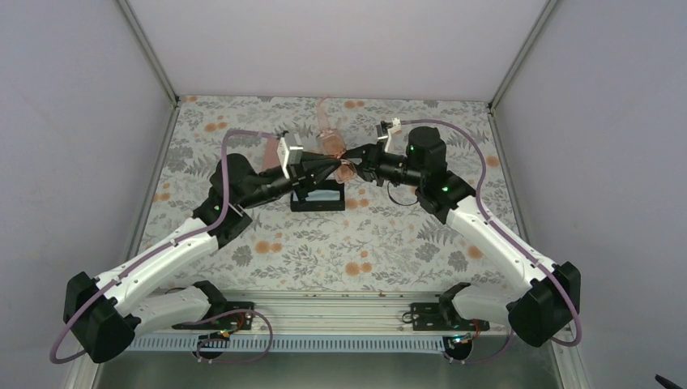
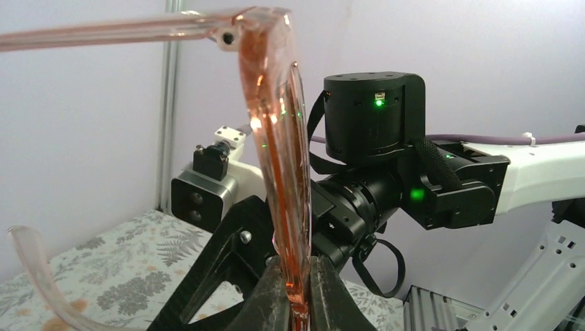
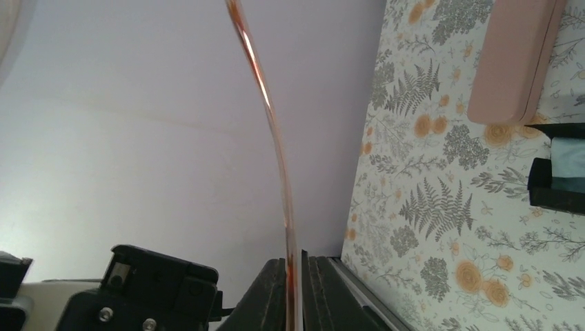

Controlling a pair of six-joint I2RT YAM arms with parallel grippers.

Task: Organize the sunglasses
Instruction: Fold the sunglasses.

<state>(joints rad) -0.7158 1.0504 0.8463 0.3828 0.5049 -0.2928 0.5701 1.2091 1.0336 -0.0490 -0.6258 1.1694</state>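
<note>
The pale orange-pink, thin-framed sunglasses (image 2: 272, 152) hang in the air above the middle of the floral-patterned desk (image 1: 324, 251), pinched from both sides. The left jaws are pressed together on the front rim, the right jaws on what looks like the lens edge near the bridge. With two arms clamping one flexible frame, any mismatched pull or twist could bend the front or strain its hinge. If either grip slips, the pair could swing and drop beside the open black case (image 1: 317, 200) below.

Left claw (image 1: 339, 168) and right claw (image 1: 350, 166) block the middle near the black case (image 1: 317, 203) (pink case (image 3: 517, 62) beside); near table (image 1: 324, 255) open.
</note>
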